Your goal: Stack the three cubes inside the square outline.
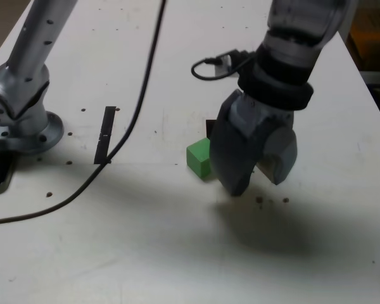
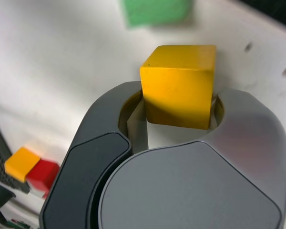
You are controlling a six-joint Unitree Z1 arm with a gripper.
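Gripper (image 2: 178,107) jaws clamp a yellow cube (image 2: 179,86) between them, low over the white table (image 1: 177,253), with a green cube (image 1: 199,157) just beside it.

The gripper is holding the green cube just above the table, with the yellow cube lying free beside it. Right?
Not quite, the colours are swapped. The wrist view shows the gripper shut on the yellow cube, while the green cube lies free on the table beside it, as the exterior view shows too.
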